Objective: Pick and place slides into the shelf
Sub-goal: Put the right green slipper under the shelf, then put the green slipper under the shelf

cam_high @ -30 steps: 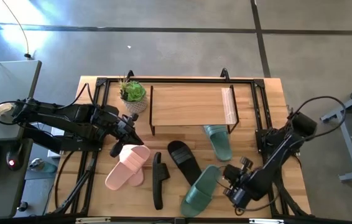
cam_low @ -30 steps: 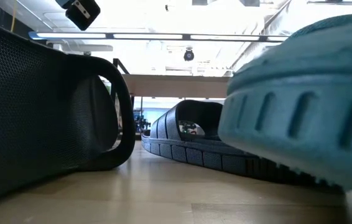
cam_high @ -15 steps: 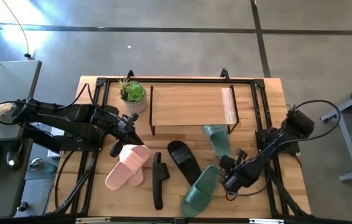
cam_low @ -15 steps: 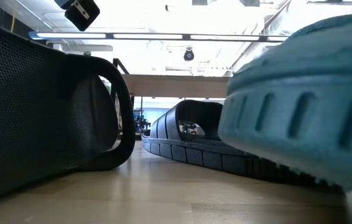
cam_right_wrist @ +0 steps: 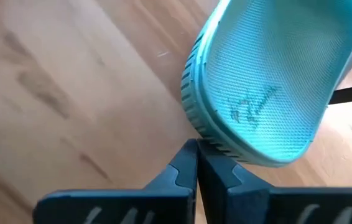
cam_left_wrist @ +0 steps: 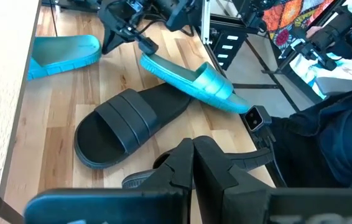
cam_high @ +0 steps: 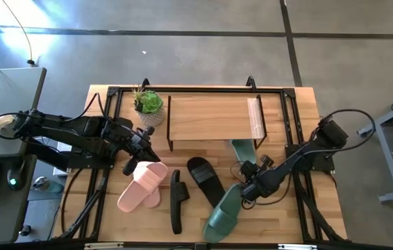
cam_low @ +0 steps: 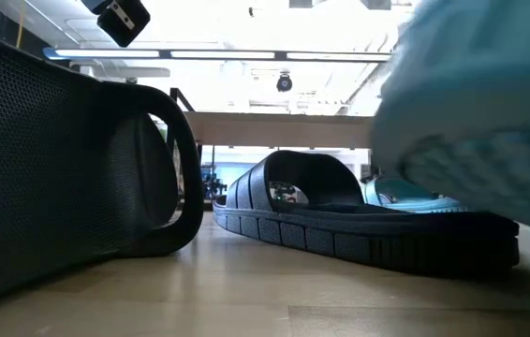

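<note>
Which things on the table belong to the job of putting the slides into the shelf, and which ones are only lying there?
Belong to the job:
- green slide, its edge touched by the right hand
- second green slide, partly under the shelf
- two black slides
- pink slides, beside the shut left hand

Only lying there:
- potted plant

No lettering can be read anywhere; the green slide's footbed mark is illegible.
</note>
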`<state>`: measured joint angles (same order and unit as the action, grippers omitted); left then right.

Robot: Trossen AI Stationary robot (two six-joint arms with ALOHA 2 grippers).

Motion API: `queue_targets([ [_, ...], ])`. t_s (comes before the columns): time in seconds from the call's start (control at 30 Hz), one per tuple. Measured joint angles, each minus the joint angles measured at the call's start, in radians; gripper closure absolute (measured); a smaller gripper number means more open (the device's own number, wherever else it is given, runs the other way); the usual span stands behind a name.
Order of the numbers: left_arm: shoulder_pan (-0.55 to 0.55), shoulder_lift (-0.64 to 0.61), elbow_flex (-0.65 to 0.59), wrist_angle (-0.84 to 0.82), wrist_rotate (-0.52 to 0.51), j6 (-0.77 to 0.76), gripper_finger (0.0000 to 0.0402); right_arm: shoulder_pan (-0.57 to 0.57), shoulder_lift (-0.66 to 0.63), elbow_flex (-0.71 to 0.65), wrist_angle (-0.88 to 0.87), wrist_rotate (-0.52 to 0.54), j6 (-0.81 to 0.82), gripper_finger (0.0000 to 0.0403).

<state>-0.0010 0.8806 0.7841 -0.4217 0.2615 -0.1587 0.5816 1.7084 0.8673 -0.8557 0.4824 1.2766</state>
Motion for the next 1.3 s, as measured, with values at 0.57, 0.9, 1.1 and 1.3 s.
queue_targets([
  [0.57,0.000,0.000,0.000,0.000,0.000,-0.002,0.0401,-0.078,0.000,0.000,-0.106,0.024,0.070,0.0403],
  [0.9,0.000,0.000,0.000,0.000,0.000,-0.002,0.0401,-0.014,-0.053,0.000,-0.104,0.024,0.026,0.0403],
  [1.1,0.000,0.002,0.000,0.000,0.000,-0.002,0.0401,0.061,-0.215,0.001,-0.087,0.036,-0.074,0.0403],
  [1.3,0.000,0.002,0.000,0.000,0.000,-0.002,0.0401,0.117,-0.427,0.001,0.052,-0.082,-0.108,0.0403],
])
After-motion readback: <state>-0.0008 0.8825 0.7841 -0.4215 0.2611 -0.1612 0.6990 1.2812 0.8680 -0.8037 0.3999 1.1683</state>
